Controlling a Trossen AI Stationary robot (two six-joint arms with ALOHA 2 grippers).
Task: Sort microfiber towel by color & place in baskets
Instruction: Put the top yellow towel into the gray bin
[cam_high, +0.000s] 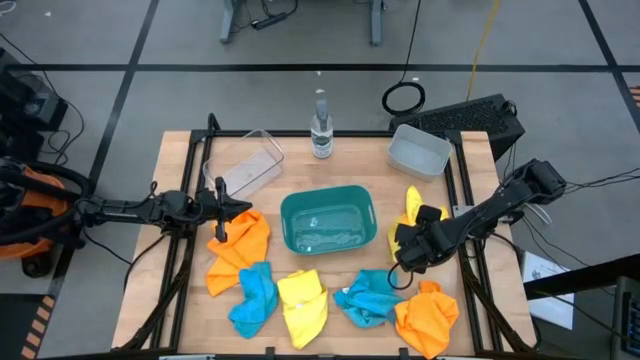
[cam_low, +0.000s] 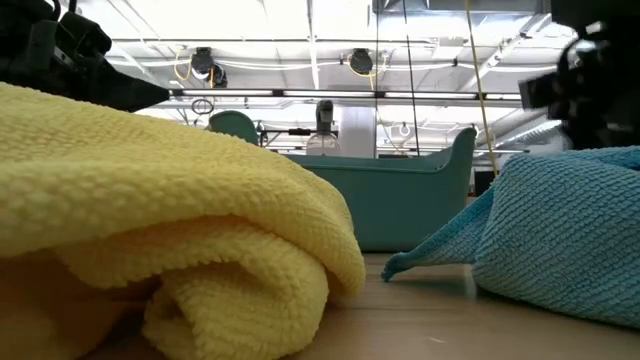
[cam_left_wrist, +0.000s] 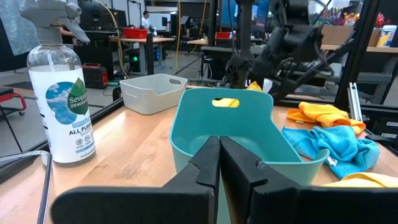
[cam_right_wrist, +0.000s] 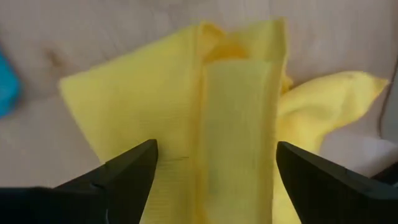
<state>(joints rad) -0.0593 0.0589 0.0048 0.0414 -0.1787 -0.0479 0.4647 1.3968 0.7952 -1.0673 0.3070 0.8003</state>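
Note:
My right gripper (cam_right_wrist: 214, 180) is open and points steeply down over a yellow towel (cam_right_wrist: 236, 106) at the table's right, next to the teal basket (cam_high: 327, 222). Its fingers stand on either side of the towel's raised fold, which lies on the table. My left gripper (cam_left_wrist: 219, 163) is shut, level and holds nothing, left of the teal basket by an orange towel (cam_high: 240, 250). The clear basket (cam_high: 245, 165) and grey basket (cam_high: 418, 150) stand at the far side. Blue (cam_high: 253, 298), yellow (cam_high: 303, 305), blue (cam_high: 368, 297) and orange (cam_high: 428, 318) towels lie along the near edge.
A clear spray bottle (cam_high: 320, 128) stands at the far edge between the clear and grey baskets. Dark frame rails (cam_high: 462, 200) run along the table's left and right sides. Bare wood shows between the teal basket and the far baskets.

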